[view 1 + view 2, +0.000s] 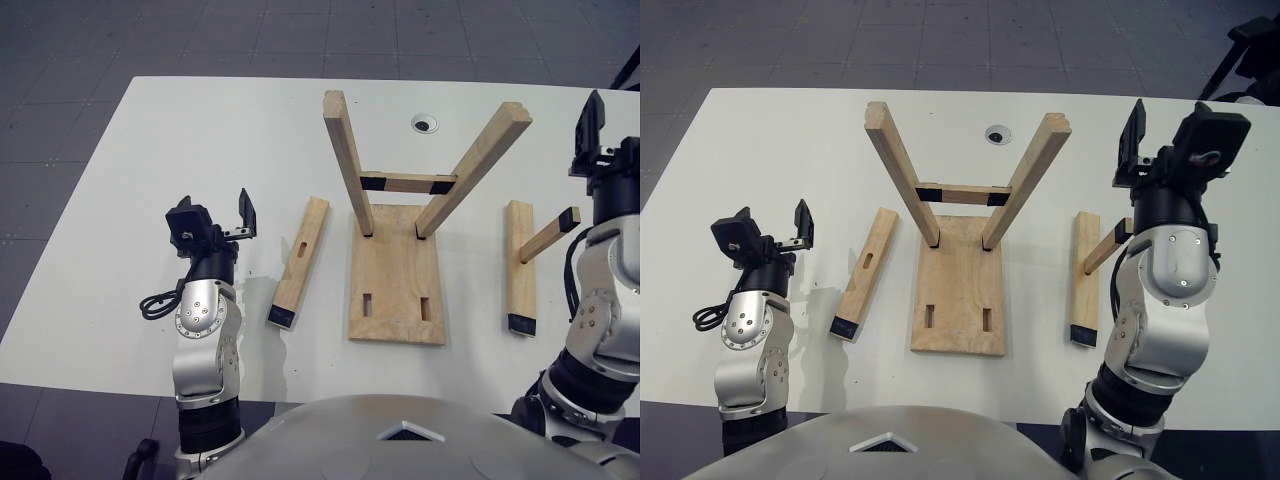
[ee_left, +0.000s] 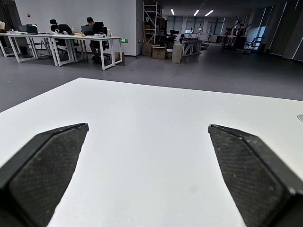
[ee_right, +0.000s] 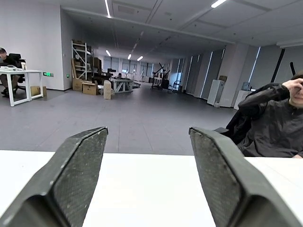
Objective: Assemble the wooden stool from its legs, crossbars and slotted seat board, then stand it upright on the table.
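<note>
White table (image 1: 150, 150), rect., w/ round cable grommet (image 1: 424, 124) near far edge, centre-right. Flat on it, mid: slotted seat board (image 1: 395, 290), long side running away from robot, 2 open slots at near end. Left of board, just apart: loose leg (image 1: 300, 262), flat, slightly angled, black-taped end nearest robot, slot mid-length. Right of board, well apart: 2nd loose leg (image 1: 519, 268), flat, black end near robot, w/ crossbar (image 1: 548, 236) stuck in it, tilting up to the right. Black cable loop (image 1: 158, 302) near left edge.

Pale matt wooden seat board (image 1: 396, 275); smooth white table (image 1: 150, 180); textured black fingers (image 2: 45, 175).
</note>
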Available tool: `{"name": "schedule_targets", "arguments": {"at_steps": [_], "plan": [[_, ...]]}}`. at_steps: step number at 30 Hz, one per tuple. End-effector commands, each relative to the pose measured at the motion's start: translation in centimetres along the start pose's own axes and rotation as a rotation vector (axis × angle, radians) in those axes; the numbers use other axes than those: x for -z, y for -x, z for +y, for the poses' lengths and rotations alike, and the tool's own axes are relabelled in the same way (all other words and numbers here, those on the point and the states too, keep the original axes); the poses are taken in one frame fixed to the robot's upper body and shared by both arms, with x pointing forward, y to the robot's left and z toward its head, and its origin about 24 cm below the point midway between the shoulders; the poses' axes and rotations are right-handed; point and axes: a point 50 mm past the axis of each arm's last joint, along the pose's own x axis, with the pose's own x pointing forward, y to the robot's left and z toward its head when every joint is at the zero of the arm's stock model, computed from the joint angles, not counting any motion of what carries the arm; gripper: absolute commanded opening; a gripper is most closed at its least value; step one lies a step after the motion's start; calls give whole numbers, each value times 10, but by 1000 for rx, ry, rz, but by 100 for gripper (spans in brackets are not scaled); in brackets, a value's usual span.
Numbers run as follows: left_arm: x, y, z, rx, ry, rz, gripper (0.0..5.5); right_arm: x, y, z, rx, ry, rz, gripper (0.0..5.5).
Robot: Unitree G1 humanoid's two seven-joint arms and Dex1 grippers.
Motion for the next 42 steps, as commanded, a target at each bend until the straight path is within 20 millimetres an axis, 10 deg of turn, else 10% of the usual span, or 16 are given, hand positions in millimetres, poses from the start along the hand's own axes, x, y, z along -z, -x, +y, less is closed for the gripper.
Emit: {"name": "schedule_targets", "arguments": {"at_steps": [1,5,17,32,42], "plan": [[-3,-1,-1,5,-7,-11,468,-49,-1,-4,22,20,-201,318],[-4,-1,0,5,-7,-13,468,-54,0,-7,27,1,-213,318],[-5,0,-1,16,-8,-9,468,93,50,5,18,-113,414,318],[-2,0,-2,15,-5,-2,468,3,30,-7,33,-94,35,318],[-8,-1,1,16,-16,-17,468,2,75,-5,-20,-99,124,318]]}}
